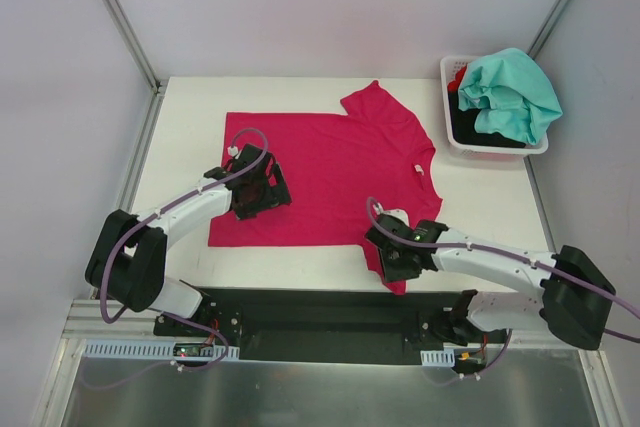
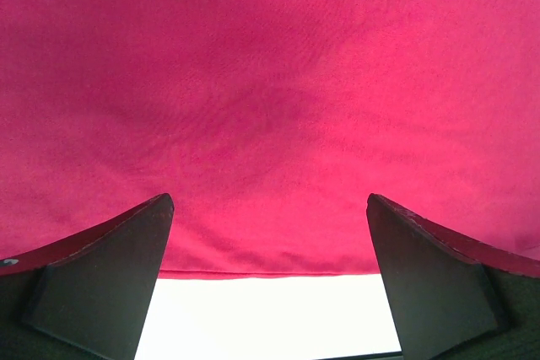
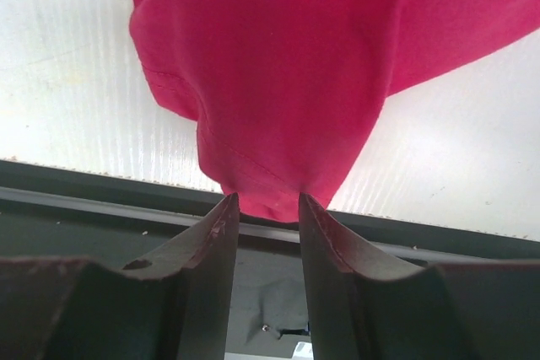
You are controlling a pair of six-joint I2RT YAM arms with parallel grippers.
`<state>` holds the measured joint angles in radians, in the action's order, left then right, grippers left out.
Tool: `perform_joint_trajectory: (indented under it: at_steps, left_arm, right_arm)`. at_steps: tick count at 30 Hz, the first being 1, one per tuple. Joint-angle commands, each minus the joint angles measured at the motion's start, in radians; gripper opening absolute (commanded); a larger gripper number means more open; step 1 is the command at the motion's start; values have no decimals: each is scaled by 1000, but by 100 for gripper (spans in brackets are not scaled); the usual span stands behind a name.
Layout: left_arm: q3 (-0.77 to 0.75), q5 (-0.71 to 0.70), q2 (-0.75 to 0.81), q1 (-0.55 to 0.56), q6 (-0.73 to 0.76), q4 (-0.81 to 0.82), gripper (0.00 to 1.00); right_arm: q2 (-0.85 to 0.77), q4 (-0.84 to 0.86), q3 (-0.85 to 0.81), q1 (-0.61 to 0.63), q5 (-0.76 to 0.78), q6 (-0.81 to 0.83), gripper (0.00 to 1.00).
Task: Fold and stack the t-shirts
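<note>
My left claw [image 1: 262,187] is spread as wide as it goes and hangs over the pink shirt [image 1: 330,172], near its hem at the 9 o'clock end. In my left wrist view both fingers frame flat, smooth cloth, with the shirt's near side edge and a strip of white surface [image 1: 190,117] just below them. Nothing sits between those fingers.

My right claw [image 1: 395,252] is at the shirt's 5 o'clock corner, by the near sleeve [image 1: 400,279] at the surface's near edge. In my right wrist view its fingers stand a little apart, and the bunched tip of the sleeve reaches right to the gap between the fingertips. I cannot tell whether they pinch the cloth or only touch it.

The pink shirt lies spread flat in the middle of the surface. Its collar and small white label [image 1: 418,169] are toward 3 o'clock, and its far sleeve points to 12 o'clock.

At 2 o'clock, in the far corner, stands a white basket [image 1: 447,72]. A teal shirt [image 1: 515,92] is heaped on top of it and spills over the rim. Black cloth [image 1: 470,127] and a bit of red [image 1: 458,77] show under it.
</note>
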<state>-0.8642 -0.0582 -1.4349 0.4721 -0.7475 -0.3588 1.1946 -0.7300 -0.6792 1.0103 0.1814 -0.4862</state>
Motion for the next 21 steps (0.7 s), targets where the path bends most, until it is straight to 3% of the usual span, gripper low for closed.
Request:
perform_joint_trajectory:
  at_steps: [1,4,7,8,9,21]
  left_arm:
    - [-29,-14,1,8,-9,-22,99]
    - [-29,-12,4,8,-9,-22,99]
    - [-32,-11,5,8,-9,-22,99]
    - [-33,-11,5,8,-7,-22,99]
    - [-33,-11,7,8,-7,-22,99]
    - [-44,-9,-4,14,-12,-22,99]
  right_arm:
    - [71,69,10,5,-17,-6,39]
    - [111,102,13,5,-22,0,37]
    - [157,115,6,5,-17,3,19]
    - [164,115,1,5,-17,3,7]
    - [165,112,-3,5,-17,5,1]
    - [79,-75,-97,13,88,23,1]
